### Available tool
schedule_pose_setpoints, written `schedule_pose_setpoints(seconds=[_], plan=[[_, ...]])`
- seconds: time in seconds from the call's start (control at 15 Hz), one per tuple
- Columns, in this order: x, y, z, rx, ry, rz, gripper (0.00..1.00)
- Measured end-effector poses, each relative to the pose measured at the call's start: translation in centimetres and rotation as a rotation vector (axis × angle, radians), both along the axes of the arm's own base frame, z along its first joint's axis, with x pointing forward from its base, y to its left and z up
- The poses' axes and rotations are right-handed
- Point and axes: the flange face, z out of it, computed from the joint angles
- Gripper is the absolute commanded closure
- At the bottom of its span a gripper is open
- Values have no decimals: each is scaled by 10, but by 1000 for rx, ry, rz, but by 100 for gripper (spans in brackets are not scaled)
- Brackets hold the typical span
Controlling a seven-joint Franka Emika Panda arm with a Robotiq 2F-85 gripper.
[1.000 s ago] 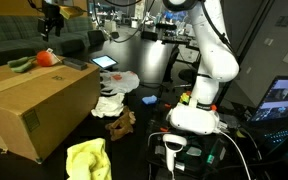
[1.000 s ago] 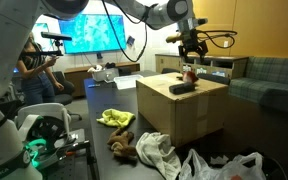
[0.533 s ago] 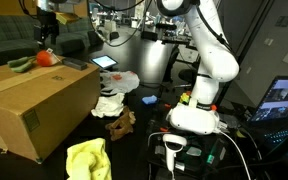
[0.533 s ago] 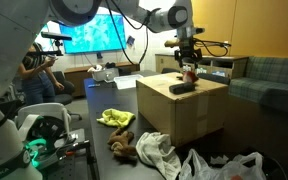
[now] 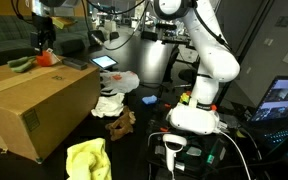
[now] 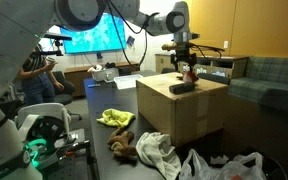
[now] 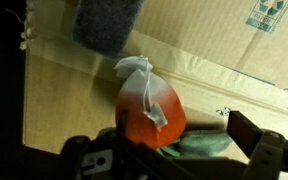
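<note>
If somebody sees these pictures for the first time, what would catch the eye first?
Most striking is the orange toy vegetable with a white tip and a tag, lying on the large cardboard box with the open gripper hovering just above it. Beside it lies a dark grey block; a yellow cloth lies low beside the box.

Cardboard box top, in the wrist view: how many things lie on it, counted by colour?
Orange: 1, the orange round thing, with a white tip and a tag
Dark grey: 1, the dark block
Total: 2
</note>
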Motion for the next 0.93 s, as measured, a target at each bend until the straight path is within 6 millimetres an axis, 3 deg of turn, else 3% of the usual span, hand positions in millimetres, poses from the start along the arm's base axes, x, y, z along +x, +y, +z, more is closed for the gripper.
schedule_pose_setpoints(seconds=[0.47,0.6,0.93], plan=[[10,7,-26,-1,17,3,0],[13,4,-29,-3,17,-3,25],[18,-6,-33,-26,17,-29,64]])
